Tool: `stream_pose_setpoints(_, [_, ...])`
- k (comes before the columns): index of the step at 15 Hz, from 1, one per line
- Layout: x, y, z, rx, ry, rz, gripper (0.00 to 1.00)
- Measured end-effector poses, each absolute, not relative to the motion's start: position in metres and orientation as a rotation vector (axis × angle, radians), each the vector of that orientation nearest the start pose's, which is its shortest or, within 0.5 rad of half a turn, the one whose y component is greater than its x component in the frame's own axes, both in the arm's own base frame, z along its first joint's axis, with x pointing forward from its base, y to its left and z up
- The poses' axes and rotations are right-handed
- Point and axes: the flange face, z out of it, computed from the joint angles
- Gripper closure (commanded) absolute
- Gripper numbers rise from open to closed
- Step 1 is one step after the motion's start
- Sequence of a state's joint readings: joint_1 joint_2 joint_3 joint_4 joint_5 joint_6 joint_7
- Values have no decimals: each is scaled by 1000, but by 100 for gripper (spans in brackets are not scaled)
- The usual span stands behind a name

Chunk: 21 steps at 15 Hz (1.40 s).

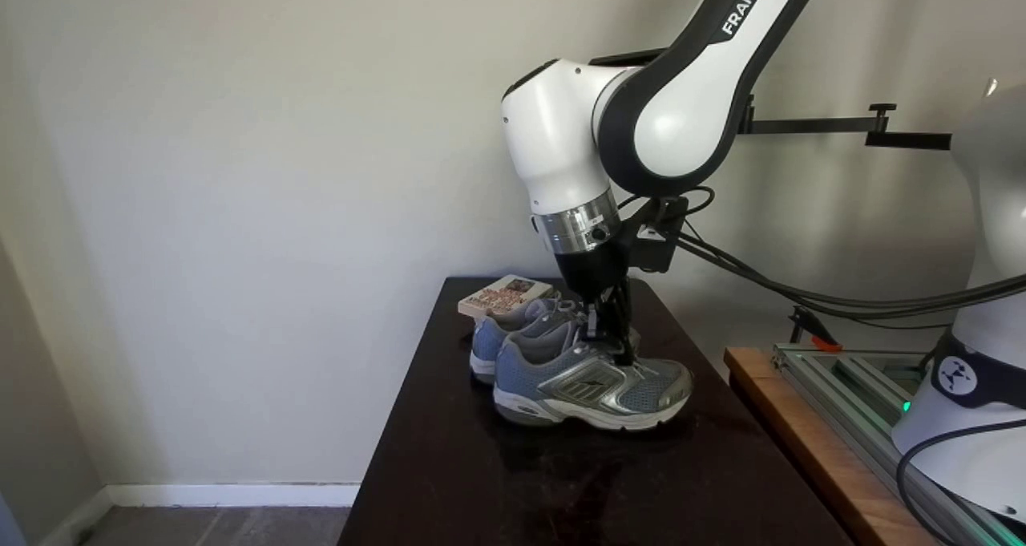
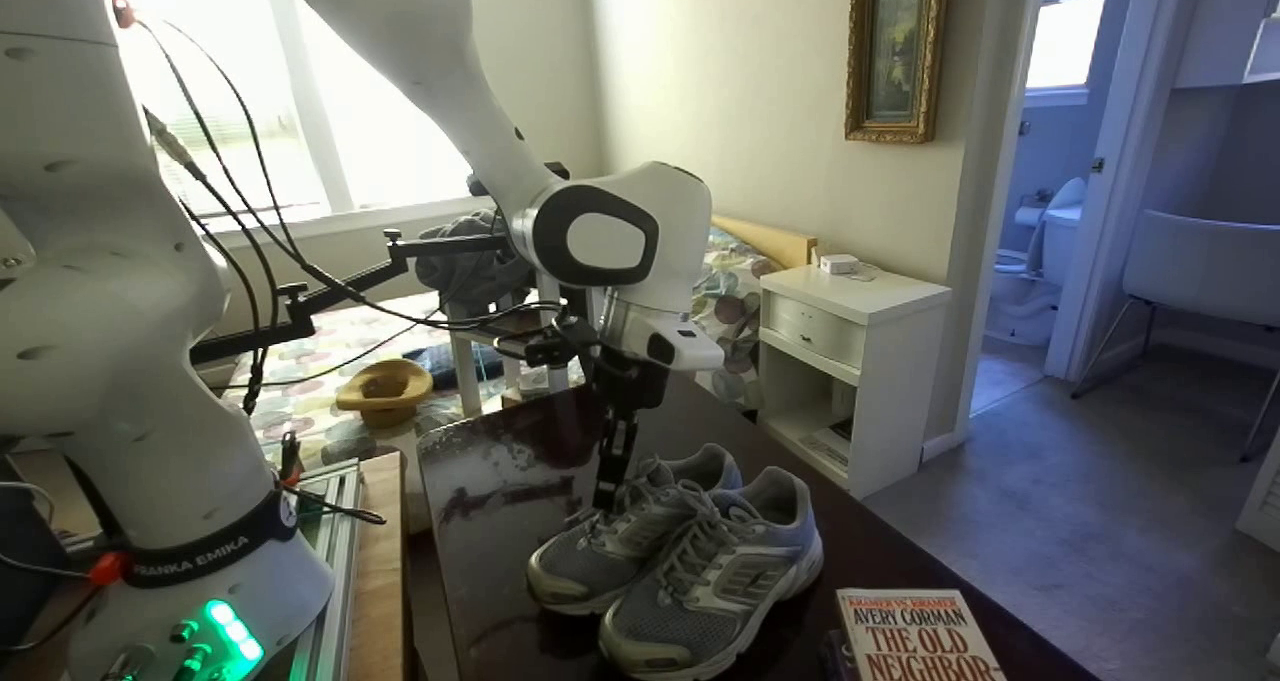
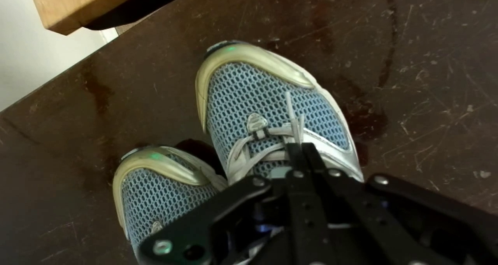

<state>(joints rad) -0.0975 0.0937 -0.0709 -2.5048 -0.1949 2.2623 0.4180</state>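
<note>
A pair of grey-blue running shoes with silver trim stands side by side on a dark table. My gripper (image 3: 302, 145) points down over the front lacing of the nearer shoe (image 1: 593, 390) in an exterior view, and its fingertips are together. Pale ends of a shoelace (image 3: 291, 109) stick out from between those tips in the wrist view, pinched there. That same shoe's mesh toe (image 3: 241, 86) lies ahead of the fingers. Its mate (image 3: 155, 191) sits to the left, partly covered by the gripper's linkage. The lacing behind the fingers is hidden.
A paperback book (image 2: 915, 636) lies on the table (image 1: 593, 482) beyond the shoes' heels. Beside the table, a wooden ledge (image 1: 834, 442) carries the robot's base. A white nightstand (image 2: 850, 361) and a bed with a yellow hat (image 2: 385, 391) are farther back.
</note>
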Motion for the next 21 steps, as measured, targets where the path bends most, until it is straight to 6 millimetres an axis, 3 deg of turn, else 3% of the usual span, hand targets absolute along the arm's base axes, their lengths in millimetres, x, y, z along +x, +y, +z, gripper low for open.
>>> stream_pose_setpoints(14, [429,-69,239,-3193,633,543,99])
stream_pose_setpoints(21, [431,-68,269,-3138,573,566,99])
